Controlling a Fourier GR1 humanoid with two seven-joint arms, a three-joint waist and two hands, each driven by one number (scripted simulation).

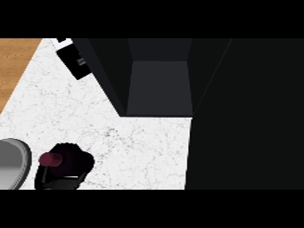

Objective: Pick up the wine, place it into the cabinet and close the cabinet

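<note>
The wine bottle (51, 159) stands at the lower left of the white marble counter (134, 142). It is dark with a maroon cap, and its body reaches down to the view's lower edge. My left hand (75, 162) comes in from the view's lower edge and curls round the bottle's neck, just right of the cap. The black cabinet (159, 87) stands open at the top centre and shows a dark grey inside. It lies well up and to the right of the bottle. My right hand does not show.
A large black panel (253, 116) fills the right side, from the cabinet down to the lower edge. A small black and white fitting (75, 62) sits left of the cabinet. Wooden floor (6, 75) shows beyond the counter's left edge.
</note>
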